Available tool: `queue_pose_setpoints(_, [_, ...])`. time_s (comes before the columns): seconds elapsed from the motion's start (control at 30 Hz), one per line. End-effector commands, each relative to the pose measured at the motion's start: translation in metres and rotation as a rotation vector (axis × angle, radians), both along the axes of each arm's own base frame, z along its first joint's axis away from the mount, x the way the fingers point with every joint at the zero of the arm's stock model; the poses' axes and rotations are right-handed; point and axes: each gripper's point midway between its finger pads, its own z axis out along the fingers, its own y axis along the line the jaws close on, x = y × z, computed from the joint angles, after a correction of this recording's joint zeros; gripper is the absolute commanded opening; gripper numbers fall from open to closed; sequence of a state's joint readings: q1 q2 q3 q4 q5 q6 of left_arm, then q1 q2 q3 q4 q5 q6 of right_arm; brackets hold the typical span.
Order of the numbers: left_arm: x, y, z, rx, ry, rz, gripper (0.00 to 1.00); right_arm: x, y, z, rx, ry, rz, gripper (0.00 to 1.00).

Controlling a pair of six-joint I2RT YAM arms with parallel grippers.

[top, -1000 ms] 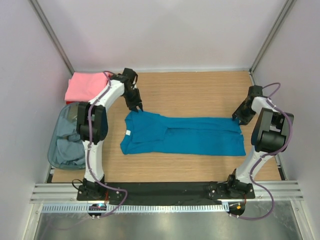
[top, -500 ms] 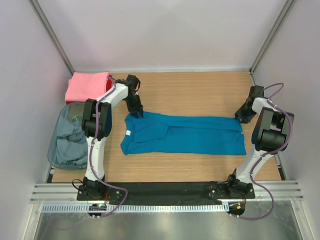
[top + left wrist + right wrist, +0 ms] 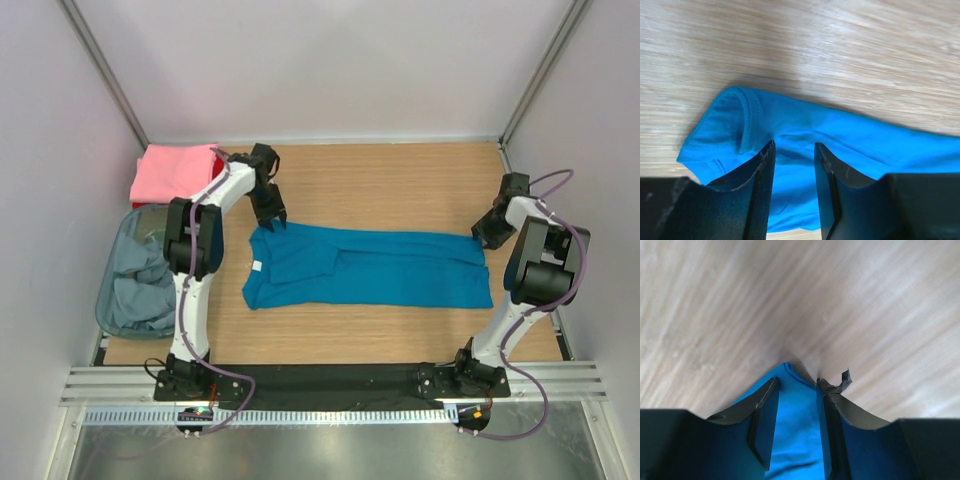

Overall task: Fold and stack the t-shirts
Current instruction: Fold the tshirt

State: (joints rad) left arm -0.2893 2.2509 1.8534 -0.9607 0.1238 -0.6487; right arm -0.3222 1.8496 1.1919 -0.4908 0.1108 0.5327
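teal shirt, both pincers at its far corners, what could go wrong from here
1. The left pincer straddles cloth beside the collar of the teal shirt. Its jaws stand apart, so it may catch only one layer.
2. The right pincer has only the corner tip between its jaws, and that could slip out on lifting.
3. If only one side grips, the fold would likely skew.

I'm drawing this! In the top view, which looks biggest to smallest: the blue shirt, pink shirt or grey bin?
1. teal t-shirt, clearly largest.
2. plastic bin, partly hidden by the left arm.
3. pink t-shirt, smallest, though not far below the bin.
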Motion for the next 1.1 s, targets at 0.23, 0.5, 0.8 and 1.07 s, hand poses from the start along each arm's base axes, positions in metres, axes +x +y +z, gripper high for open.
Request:
queue_pose_setpoints(0.23, [-0.039, -0.020, 0.082, -0.107, -0.077, -0.168, 0.40, -0.034, 0.029, 0.061, 0.082, 0.003, 0.023, 0.41])
queue_pose_setpoints(0.5, [-0.123, -0.021, 0.061, -0.159, 0.051, -0.279, 0.40, -0.044, 0.048, 0.044, 0.148, -0.004, 0.044, 0.41])
queue_pose_setpoints(0.8, [-0.166, -0.024, 0.027, -0.132, 0.125, -0.329, 0.42, -0.053, 0.055, 0.006, 0.166, 0.035, 0.064, 0.41])
queue_pose_setpoints(1.07, [-0.186, 0.023, -0.003, 0.084, 0.238, -0.268, 0.40, -0.065, 0.038, -0.009, 0.072, 0.110, 0.048, 0.40])
